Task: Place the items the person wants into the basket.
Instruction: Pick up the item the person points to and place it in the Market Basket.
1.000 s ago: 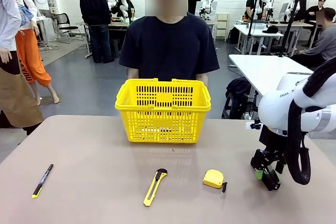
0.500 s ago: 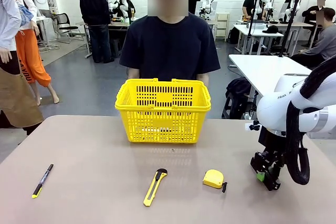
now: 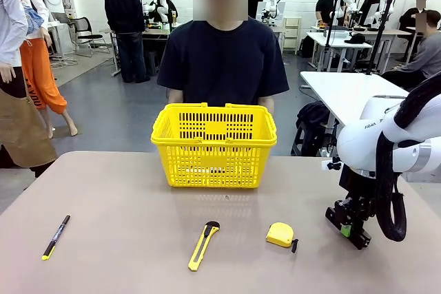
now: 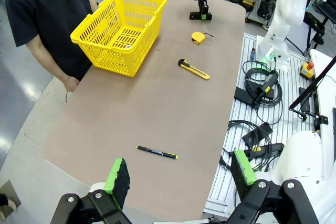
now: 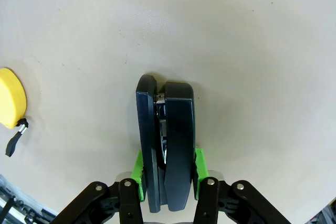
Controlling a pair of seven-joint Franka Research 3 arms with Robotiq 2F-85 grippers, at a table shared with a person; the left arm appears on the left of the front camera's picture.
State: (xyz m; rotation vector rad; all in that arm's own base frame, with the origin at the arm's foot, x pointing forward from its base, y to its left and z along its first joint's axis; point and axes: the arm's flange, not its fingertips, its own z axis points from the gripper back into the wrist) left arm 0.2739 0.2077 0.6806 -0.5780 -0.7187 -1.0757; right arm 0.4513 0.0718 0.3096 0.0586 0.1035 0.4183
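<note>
In the front view I am seeing my right gripper (image 3: 348, 228) hanging low at the right side of the table (image 3: 124, 197), near the tape measure (image 3: 280, 234). The basket (image 3: 213, 146) is standing at the far edge, in front of the person (image 3: 224, 53). In the left wrist view my left gripper (image 4: 181, 174) is hovering high, jaws wide apart, above the pen (image 4: 157, 152). In the right wrist view the green pads (image 5: 137, 174) are clamping the black stapler (image 5: 167, 140) from both sides.

Clamped on edge in right gripper (image 5: 167, 182): black stapler (image 5: 165, 145). Small yellow tape measure (image 3: 280, 234) laid flat nearby. Yellow perforated basket (image 3: 213, 163) stood upright, well apart.
</note>
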